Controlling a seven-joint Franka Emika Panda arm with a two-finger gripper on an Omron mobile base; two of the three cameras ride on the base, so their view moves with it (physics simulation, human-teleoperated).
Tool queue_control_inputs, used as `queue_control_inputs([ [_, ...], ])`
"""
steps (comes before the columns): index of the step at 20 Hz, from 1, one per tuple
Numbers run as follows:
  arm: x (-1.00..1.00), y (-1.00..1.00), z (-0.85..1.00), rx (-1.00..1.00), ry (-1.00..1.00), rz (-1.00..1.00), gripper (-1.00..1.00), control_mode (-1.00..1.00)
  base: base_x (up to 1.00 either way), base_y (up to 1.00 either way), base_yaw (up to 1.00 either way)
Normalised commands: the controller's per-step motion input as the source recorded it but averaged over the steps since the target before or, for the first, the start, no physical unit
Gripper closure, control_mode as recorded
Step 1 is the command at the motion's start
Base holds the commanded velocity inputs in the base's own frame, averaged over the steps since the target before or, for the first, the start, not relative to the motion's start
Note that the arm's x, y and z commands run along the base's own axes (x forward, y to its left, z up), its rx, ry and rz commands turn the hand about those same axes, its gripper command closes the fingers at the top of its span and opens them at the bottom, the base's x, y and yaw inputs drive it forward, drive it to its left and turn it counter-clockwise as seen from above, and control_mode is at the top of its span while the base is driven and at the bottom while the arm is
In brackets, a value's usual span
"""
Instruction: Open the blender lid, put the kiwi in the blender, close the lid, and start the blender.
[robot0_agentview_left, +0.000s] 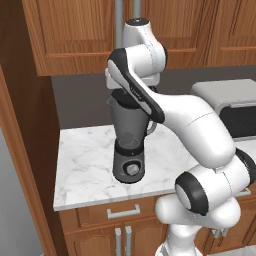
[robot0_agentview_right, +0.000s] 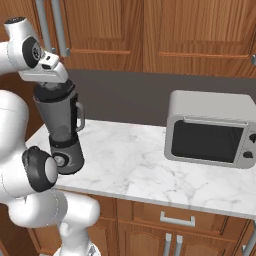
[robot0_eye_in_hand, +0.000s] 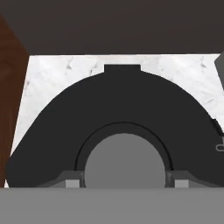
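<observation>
Blender (robot0_agentview_left: 129, 150) stands on marble worktop (robot0_agentview_left: 85, 160), near its left end, silver knob facing front. Lid (robot0_eye_in_hand: 122, 113) sits on jar rim. The arm reaches over from the right, w/ pincer (robot0_eye_in_hand: 127, 181) directly above the lid; in hand view its two tips flank the lid's raised centre knob (robot0_eye_in_hand: 124, 159), one each side, close to it. Probably touching, but can't tell if it's actually clamped. Toaster oven (robot0_agentview_right: 212, 130) sits well apart to the right on same worktop.
</observation>
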Motion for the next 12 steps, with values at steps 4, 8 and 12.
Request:
queue_control_inputs([
  [4,0.37,0.15,0.00,0.00,0.00,0.00,1.00,-1.00,0.00,0.00,0.00],
  [8,0.21,0.10,-0.06,0.00,0.00,0.00,1.00,-1.00,0.00,0.00,0.00],
  [12,0.00,0.00,-0.13,0.00,0.00,0.00,1.00,-1.00,0.00,0.00,0.00],
])
